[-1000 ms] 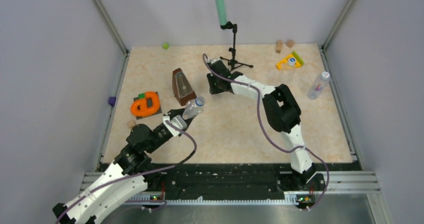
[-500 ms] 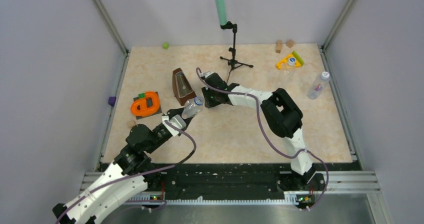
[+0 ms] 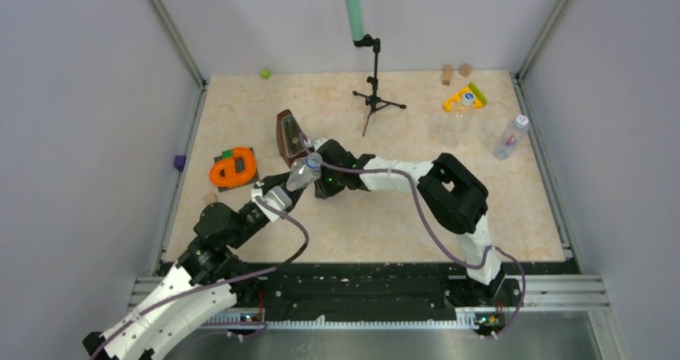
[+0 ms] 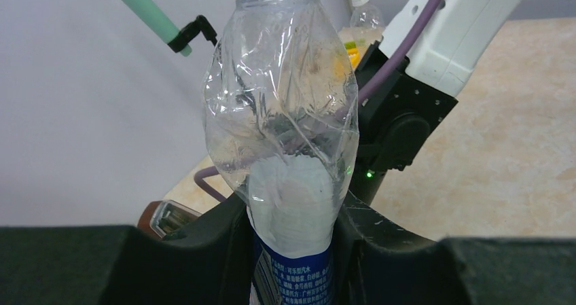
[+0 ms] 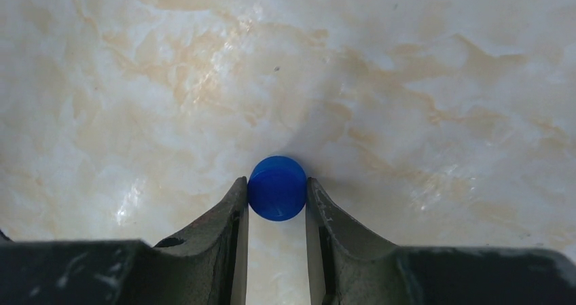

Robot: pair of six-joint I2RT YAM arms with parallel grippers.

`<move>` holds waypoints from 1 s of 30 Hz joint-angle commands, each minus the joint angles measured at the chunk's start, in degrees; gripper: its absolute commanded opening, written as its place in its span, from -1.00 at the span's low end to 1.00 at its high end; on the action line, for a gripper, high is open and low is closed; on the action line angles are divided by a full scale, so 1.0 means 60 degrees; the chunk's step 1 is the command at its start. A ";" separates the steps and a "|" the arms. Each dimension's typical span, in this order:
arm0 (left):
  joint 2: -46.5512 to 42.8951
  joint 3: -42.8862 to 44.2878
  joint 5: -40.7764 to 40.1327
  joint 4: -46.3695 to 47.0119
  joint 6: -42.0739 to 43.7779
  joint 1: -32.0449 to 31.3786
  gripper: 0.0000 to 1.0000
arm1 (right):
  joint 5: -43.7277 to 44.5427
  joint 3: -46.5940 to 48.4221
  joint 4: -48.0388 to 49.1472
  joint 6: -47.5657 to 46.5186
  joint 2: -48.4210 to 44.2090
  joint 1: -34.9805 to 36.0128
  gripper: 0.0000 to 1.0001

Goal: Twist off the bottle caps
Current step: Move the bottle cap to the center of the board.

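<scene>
i logged a beige marbled tabletop (image 3: pixel 377 224), grey walls (image 3: pixel 80 119) on three sides, rails (image 3: pixel 548 184) along its edges; bare marble lay near right. left gripper (image 4: pixel 291 244) clamped the crumpled bottle (image 4: pixel 282 115), tilted, mid-table. right gripper (image 5: pixel 277 191) pinched the blue cap (image 5: pixel 276 187) just above the tabletop.

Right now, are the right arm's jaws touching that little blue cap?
Touching. In the right wrist view both jaws pinch the blue cap, no gap.

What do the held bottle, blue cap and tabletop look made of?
Bottle: thin clear plastic, glossy; creased, dented walls. Cap: opaque blue plastic, smooth, soft sheen. Tabletop: beige marble pattern, faint gloss; stone or laminate, cannot tell.
</scene>
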 commanded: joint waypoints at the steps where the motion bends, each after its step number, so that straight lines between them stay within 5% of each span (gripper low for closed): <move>1: -0.0364 0.0672 -0.0088 0.0089 0.0130 0.0045 -1.00 | -0.0523 -0.0460 -0.0131 0.0088 -0.0631 0.0147 -0.38; 4: -0.0464 0.0734 -0.0194 -0.0025 0.0185 0.0045 -1.00 | -0.0905 -0.0753 0.0321 0.0104 -0.1174 0.0132 0.00; 6: -0.0500 0.0733 -0.0208 -0.0028 0.0197 0.0041 -1.00 | -0.1214 -0.0924 0.0667 0.0225 -0.1544 0.0093 0.07; 13: -0.0543 0.0729 -0.0177 -0.0091 0.0126 0.0044 -1.00 | -0.1148 -0.2202 0.1783 0.1125 -0.3355 -0.0564 0.08; 22: 0.0226 0.0434 -0.0210 0.0035 0.0092 0.0045 -1.00 | -0.0545 -0.5830 0.4966 0.2960 -0.8228 -0.1449 0.03; 30: 0.0794 0.0298 -0.0022 0.0321 0.0108 0.0045 -1.00 | -0.2486 -0.5531 0.5599 0.3012 -0.9994 -0.1395 0.06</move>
